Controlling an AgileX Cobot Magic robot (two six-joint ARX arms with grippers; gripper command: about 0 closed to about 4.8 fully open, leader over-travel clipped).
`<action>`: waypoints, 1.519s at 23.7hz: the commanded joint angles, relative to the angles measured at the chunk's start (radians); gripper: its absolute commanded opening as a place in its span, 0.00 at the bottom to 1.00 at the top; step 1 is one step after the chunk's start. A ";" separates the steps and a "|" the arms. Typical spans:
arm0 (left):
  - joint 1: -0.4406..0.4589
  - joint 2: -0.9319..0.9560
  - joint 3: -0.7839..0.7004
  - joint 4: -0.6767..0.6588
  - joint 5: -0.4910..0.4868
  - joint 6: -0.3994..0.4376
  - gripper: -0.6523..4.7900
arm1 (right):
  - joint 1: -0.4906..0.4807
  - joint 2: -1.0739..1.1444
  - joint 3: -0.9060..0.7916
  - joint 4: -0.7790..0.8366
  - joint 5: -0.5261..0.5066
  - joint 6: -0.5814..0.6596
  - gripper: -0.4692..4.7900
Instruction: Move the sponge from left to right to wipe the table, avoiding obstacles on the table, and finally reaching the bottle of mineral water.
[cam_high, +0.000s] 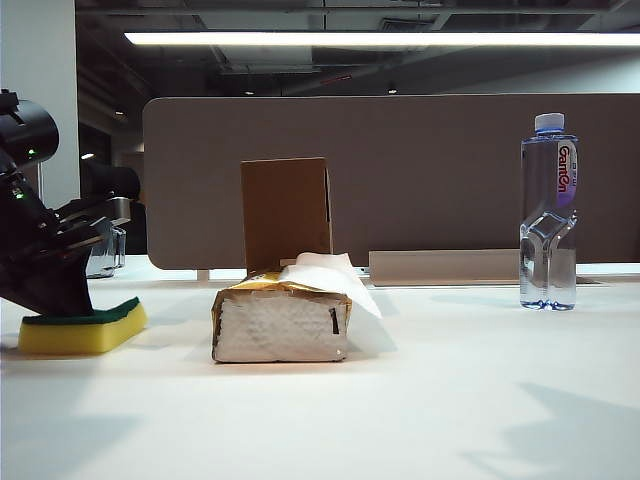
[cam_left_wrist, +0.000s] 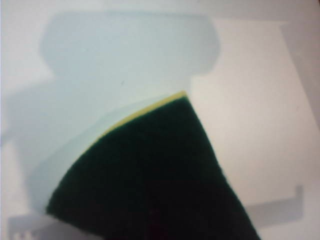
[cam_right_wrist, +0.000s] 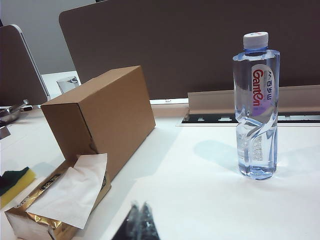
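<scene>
The yellow sponge with its dark green top lies flat on the white table at the far left. My left gripper presses down on its middle and is shut on it. In the left wrist view the green layer fills the lower part and hides the fingers. The gold-edged tissue pack lies just right of the sponge, with the upright cardboard box behind it. The mineral water bottle stands at the far right. My right gripper hangs shut and empty, short of the tissue pack, the box and the bottle.
A clear glass mug stands behind the left arm near the table's back edge. A grey partition runs along the back, with a low cable tray at its foot. Bare tabletop lies between the tissue pack and the bottle.
</scene>
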 joint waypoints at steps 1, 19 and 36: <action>-0.010 -0.006 -0.043 -0.109 0.004 0.004 0.11 | 0.000 0.000 0.004 0.018 -0.002 -0.004 0.09; -0.028 -0.096 -0.132 -0.146 0.029 -0.003 0.11 | 0.000 0.000 0.004 0.020 0.001 -0.004 0.09; -0.029 -0.260 -0.252 -0.142 0.031 -0.026 0.11 | 0.000 0.000 0.004 0.025 0.000 -0.003 0.09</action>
